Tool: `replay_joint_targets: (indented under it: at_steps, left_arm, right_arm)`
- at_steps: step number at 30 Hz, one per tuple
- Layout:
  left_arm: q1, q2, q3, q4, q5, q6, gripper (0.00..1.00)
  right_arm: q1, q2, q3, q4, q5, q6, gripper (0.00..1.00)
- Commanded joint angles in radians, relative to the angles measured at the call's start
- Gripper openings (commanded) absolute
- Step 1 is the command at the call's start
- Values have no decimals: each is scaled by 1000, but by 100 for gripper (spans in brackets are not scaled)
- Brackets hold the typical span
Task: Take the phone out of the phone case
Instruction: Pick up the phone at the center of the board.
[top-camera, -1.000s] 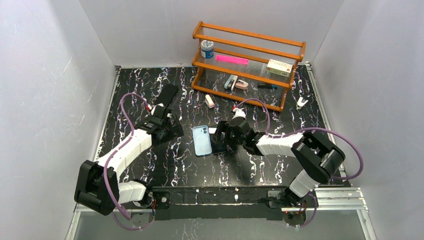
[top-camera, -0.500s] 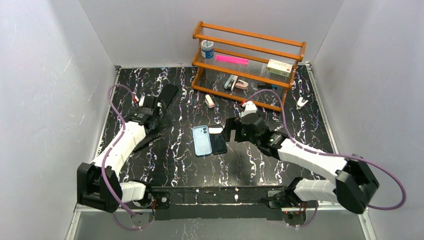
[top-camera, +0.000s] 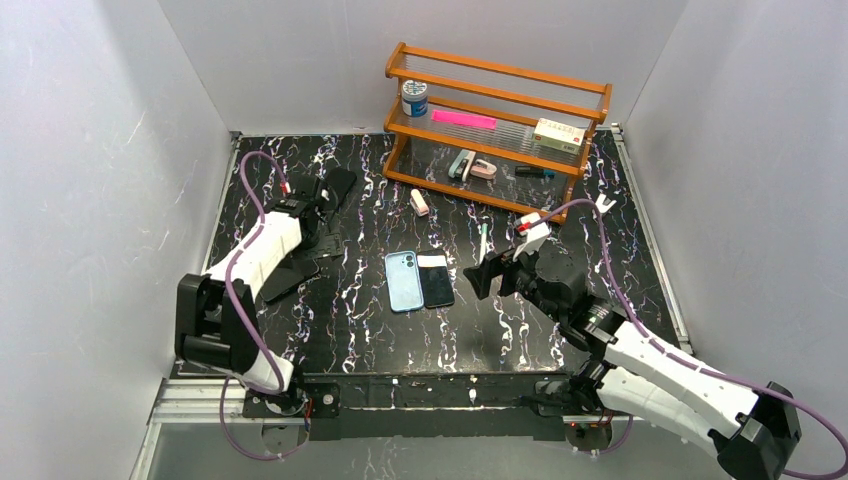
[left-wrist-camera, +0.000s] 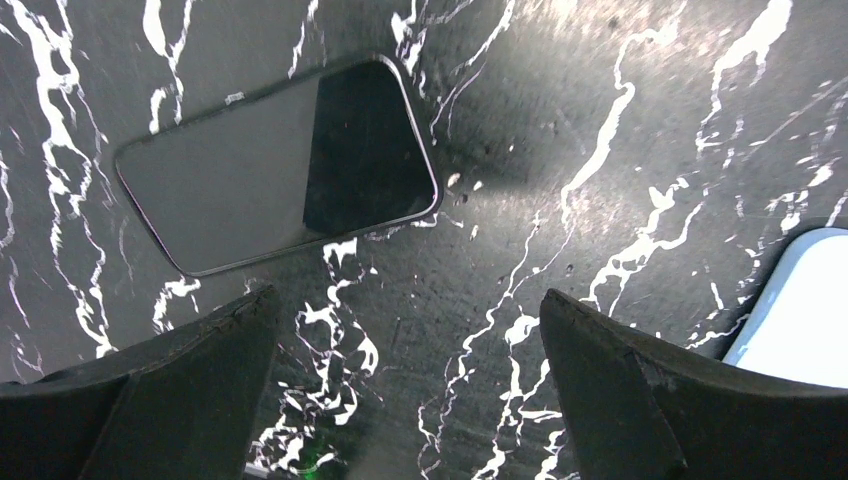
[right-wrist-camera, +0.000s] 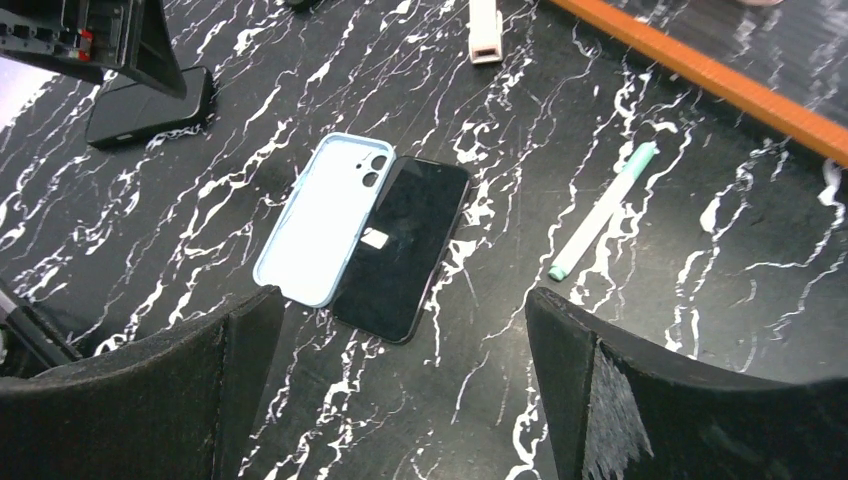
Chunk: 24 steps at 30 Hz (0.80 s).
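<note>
Right gripper (top-camera: 478, 278) has withdrawn from phone (top-camera: 436, 282), which lies touching case (top-camera: 403, 281); it and left gripper (left-wrist-camera: 410, 335) gape wide, empty.

Two phones (top-camera: 436, 283) (left-wrist-camera: 270, 180), one phone case (top-camera: 403, 281), one pen (top-camera: 483, 241), one rack (top-camera: 497, 72).

Black phone (right-wrist-camera: 405, 245) lying flat, touching empty light-blue case (right-wrist-camera: 325, 215) alongside

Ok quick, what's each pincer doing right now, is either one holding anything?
Left pincer: open, holding nothing.
Right pincer: open, holding nothing.
</note>
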<state>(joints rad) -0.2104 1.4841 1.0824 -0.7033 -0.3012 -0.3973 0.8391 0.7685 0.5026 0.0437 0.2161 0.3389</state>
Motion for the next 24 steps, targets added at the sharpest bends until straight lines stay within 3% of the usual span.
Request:
replay_joint_targets:
  at_steps: [1,13,18,24]
  left_arm:
    - [15,20,20,-87,7,-104,98]
    - [109,-49,-46,-143,-142,-566,93]
    - [114,-100,-129,-105,-141,-780,92]
    - [114,-45,-121,-111,-157,-853,89]
  right_arm:
    - [4,-47,-15,-2,52,-98,99]
    - [4,-77,-33,-5,60,-103,99]
    - [4,-77,-37,-2,58,-103,99]
    - [4,-70,-38,1,63,-107,99]
